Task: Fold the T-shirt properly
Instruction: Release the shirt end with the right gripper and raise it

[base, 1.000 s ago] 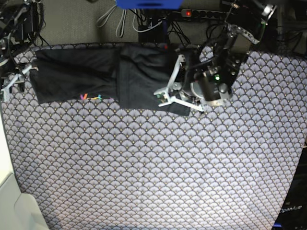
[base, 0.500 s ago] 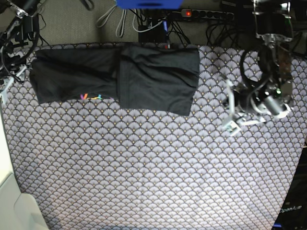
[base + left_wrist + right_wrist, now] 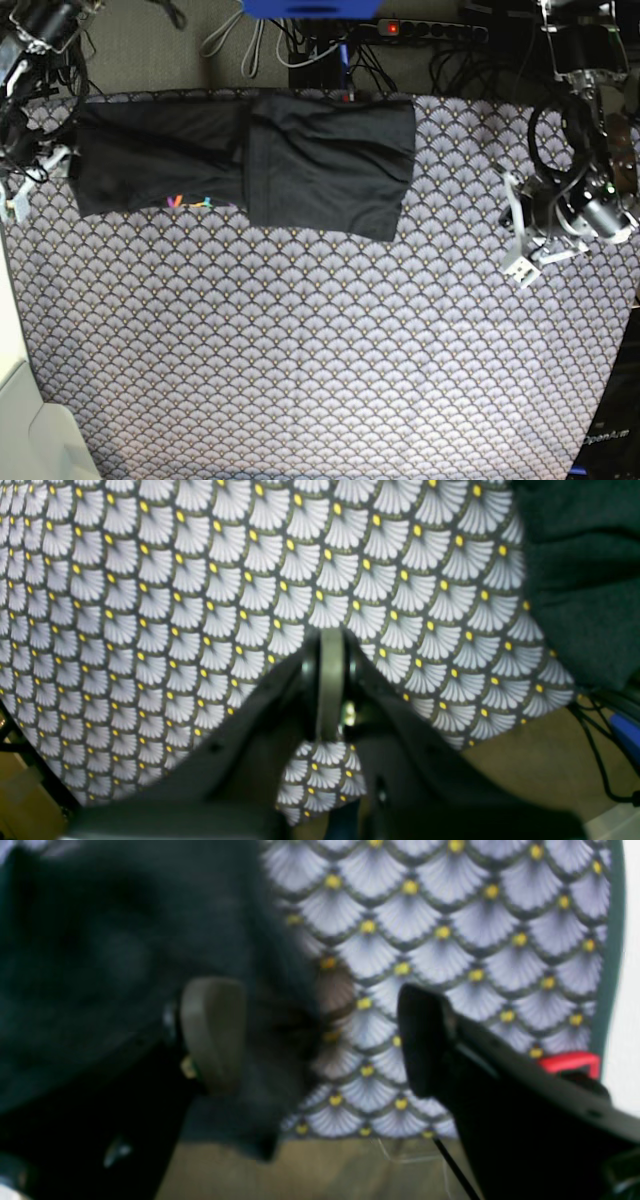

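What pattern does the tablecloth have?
The tablecloth has pale lilac scallop fans with yellow dots on dark outlines, clearest in the left wrist view.

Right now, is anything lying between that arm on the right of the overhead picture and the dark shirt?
Nothing visible: only bare tablecloth separates the left gripper from the T-shirt.
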`<state>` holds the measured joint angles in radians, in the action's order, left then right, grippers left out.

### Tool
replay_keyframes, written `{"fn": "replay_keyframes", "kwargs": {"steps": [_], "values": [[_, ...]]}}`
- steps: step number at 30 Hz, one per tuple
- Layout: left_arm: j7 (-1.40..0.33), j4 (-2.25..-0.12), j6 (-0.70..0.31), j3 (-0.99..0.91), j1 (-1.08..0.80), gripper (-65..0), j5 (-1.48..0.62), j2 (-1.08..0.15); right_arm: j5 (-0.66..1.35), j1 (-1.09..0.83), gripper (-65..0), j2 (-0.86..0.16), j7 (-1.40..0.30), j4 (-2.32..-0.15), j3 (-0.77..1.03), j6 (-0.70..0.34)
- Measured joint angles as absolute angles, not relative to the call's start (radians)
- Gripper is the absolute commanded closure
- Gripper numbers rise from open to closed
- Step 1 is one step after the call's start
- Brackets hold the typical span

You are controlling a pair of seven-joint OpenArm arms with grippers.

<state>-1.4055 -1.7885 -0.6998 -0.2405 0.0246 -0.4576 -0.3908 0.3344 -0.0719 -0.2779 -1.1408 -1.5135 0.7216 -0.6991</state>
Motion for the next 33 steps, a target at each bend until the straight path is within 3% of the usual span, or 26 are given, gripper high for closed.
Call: {"fn": "replay_keyframes", "kwargs": {"steps": [24,33], "values": [[-1.407,-1.789,-0.700,-0.241,0.023,-0.5,-0.457,-0.390,0.334,-0.062,-48.1,-0.254,-1.183,-1.459,0.720,-0.699],[-1.406,-1.788,-0.700,-0.241,0.024,-0.5,-0.457,-0.390,0.443,-0.081,-48.1,-0.268,-1.258,-1.657,0.725,-0.699]]}}
